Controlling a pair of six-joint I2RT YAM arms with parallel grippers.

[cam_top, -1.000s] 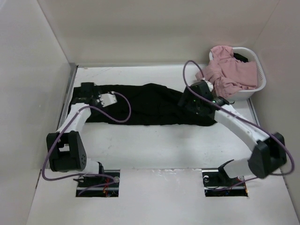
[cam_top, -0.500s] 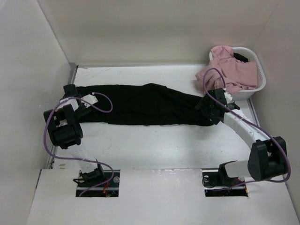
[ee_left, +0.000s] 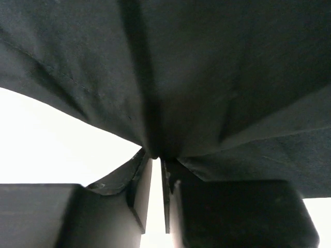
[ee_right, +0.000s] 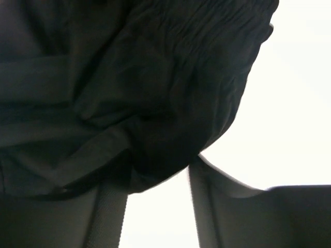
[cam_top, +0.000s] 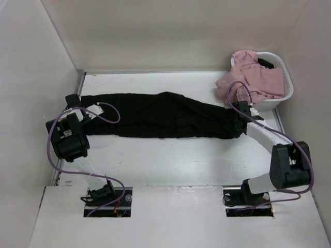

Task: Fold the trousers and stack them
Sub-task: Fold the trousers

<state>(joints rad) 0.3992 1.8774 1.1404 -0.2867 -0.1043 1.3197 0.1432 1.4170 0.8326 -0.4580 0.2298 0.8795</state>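
Lying full length across the white tabletop [cam_top: 170, 160], the plain black long-legged trousers of soft matte fabric [cam_top: 165, 114] run from the left edge of the table towards the right, roughly parallel to the near edge, drawn out flat with a few shallow wrinkles around the middle.

Left gripper [cam_top: 77, 102]: positioned at the left end of the garment, low on the table. The left wrist view shows its two dark fingers [ee_left: 142, 191] pressed almost together, with only a narrow slit between them. A fold of the black cloth [ee_left: 207, 77] is pinched at their tips [ee_left: 156, 161], and creases fan out from that point.

Right gripper [cam_top: 239, 121]: positioned at the right end of the garment, near the basket. The right wrist view is blurred. A thick bunch of black cloth [ee_right: 129, 93] with a gathered band sits between the fingers [ee_right: 207, 191], touching both. The fingers stand some way apart around it [ee_right: 155, 170], not yet closed on the bunch.

A white oval plastic laundry basket [cam_top: 283, 98] stands at the far right corner of the table, just beyond the right end of the garment. A heap of pale pink clothing [cam_top: 253, 75] fills it and spills over its left rim.
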